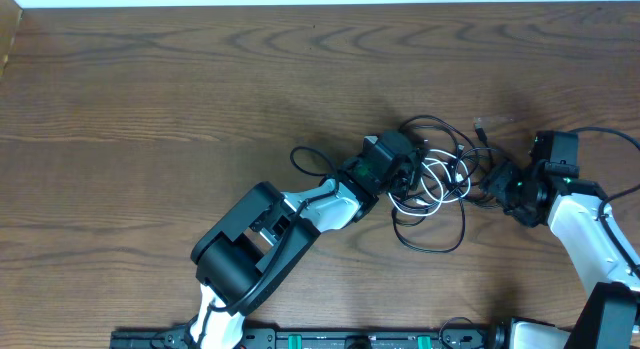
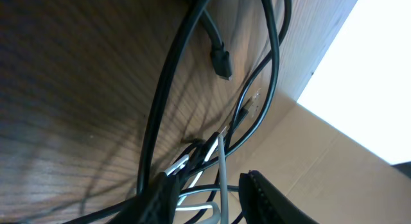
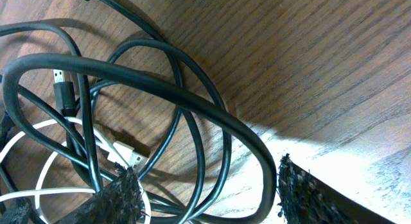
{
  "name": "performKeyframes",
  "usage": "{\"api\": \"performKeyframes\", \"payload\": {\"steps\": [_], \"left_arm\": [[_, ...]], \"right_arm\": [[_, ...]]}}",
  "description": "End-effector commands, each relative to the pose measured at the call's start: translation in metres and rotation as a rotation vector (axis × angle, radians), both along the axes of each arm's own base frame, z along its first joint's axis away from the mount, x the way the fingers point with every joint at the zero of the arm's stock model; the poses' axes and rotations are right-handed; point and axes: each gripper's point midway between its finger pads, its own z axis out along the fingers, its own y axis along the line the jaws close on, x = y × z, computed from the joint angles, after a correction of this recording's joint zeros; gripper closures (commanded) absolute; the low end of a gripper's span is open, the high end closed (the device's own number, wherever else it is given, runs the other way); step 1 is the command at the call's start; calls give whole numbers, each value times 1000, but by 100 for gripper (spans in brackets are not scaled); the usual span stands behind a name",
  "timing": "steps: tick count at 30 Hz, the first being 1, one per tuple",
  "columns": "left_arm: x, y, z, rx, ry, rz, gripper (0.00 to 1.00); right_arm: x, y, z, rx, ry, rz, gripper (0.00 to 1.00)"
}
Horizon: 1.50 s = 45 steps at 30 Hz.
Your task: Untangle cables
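The cables (image 1: 437, 179) lay in one tangled heap on the wooden table (image 1: 200, 89), right of its middle, between the two grippers. From above, the white cable (image 1: 441, 177) made several small loops at the heart of the heap, and black cables looped around it, one reaching toward the far edge and another toward the near edge. The left gripper (image 1: 408, 174) was at the left side of the heap, right over the white loops. In its wrist view the left gripper (image 2: 215, 198) had its jaws apart, with white strands (image 2: 221, 160) and thin black ones running through the gap. That gap was wider than the strands, and no pinch on them showed. A black plug (image 2: 221, 60) hung free at the end of a black cable further out. The right gripper (image 1: 492, 182) sat at the right edge of the heap. In its wrist view the right gripper (image 3: 205, 172) stood wide open and held nothing. Its padded fingers (image 3: 119, 198) straddled a thick black loop (image 3: 192, 99) arching up off the wood. Behind that loop were the white cable (image 3: 32, 124), a pale flat plug (image 3: 131, 153) and a small black plug (image 3: 63, 89).
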Motion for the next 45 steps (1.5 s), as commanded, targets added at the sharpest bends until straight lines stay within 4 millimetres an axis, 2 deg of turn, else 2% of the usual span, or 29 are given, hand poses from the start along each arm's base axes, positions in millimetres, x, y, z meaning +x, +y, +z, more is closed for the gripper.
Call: {"api": "performKeyframes", "payload": {"steps": [1,5,10,11,13,24,27,31,34,37,38,40,43,45], "left_arm": [[3,0,0,2,-6,13,69],[3,0,0,2,-6,13,77],[3,0,0,1,-5,11,81],[2,-1,0,-1,-3,6,87],[2,-1,1,-2,-2,3,92],[10,8,7,60,-126,-122,93],[24,21,33,70,-260,-228,93],[41,48,98,59,-508,-348,93],[46,72,138,75,-633,-375,93],[48,95,166,117,-727,-385,92],[48,108,178,148,-757,-379,93],[46,129,193,189,-778,-365,93],[38,145,206,228,-791,-363,92],[29,149,210,250,-798,-383,93]], "right_arm": [[-1,2,1,-9,-6,15,33],[-1,2,1,-9,-6,15,32],[-1,2,1,-9,-6,14,32],[-1,2,1,-9,-6,15,32],[-1,2,1,-9,-6,14,32],[-1,2,1,-9,-6,15,31],[-1,1,2,-10,-6,14,31],[-1,-4,1,-37,-1,4,31],[-1,-4,1,-38,-2,4,31],[-2,-9,0,-64,3,-5,30],[-2,-12,0,-82,6,-12,30],[-2,-12,0,-85,6,-13,31],[-1,-10,1,-72,-1,-8,30],[7,9,6,15,-47,68,25]]}}
